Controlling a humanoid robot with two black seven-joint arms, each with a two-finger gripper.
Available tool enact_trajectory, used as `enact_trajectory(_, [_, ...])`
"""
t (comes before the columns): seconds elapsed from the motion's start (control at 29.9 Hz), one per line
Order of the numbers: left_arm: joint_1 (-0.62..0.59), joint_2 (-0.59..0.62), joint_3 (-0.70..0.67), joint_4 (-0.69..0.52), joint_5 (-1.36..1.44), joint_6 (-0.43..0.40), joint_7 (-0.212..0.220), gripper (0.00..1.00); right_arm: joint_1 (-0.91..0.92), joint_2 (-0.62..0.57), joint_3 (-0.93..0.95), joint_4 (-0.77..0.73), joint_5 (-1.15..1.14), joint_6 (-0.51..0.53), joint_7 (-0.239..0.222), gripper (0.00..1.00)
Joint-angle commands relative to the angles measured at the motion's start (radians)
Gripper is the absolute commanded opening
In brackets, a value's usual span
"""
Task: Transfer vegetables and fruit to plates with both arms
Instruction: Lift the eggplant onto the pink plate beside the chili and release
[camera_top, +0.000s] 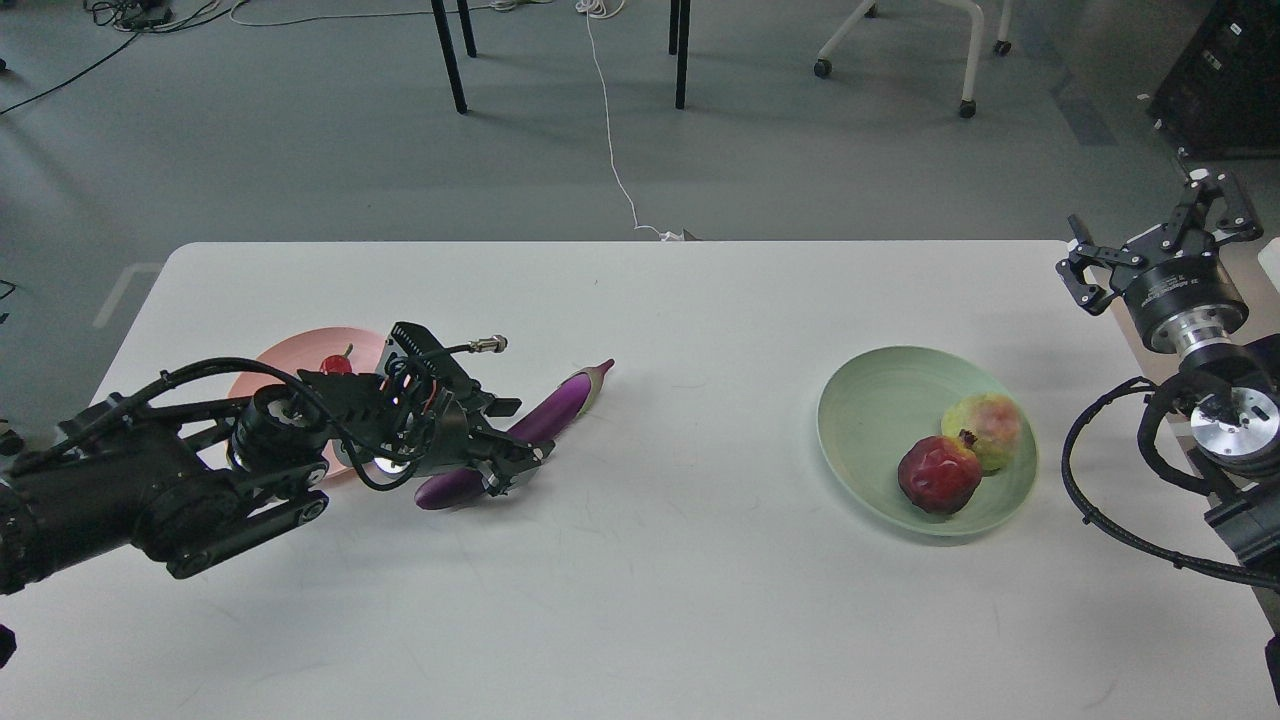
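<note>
The purple eggplant (560, 405) lies on the white table, right of the pink plate (290, 355). My left gripper (507, 442) is low over the eggplant's middle, open, with one finger on each side of it. The arm hides most of the pink plate and the red chili (336, 365), of which only the stem end shows. The green plate (862, 400) holds the dark red pomegranate (938, 474) and the yellow-green fruit (986, 428). My right gripper (1150, 237) is open and empty, raised beyond the table's right edge.
The table (700, 600) ends at a far edge with grey floor behind it. Black table legs (450, 60), a white cable (610, 130) and a wheeled chair base (900, 40) stand on that floor. My right arm's looped cables (1100, 500) hang at the table's right edge.
</note>
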Motion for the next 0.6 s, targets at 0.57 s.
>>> enact_trajectory(0.57, [0.052,0.421,-0.11,-0.05,-0.261,-0.017,0.001,0.13,0.004,0.036,-0.006,-0.002,-0.002,0.0,0.0,0.99])
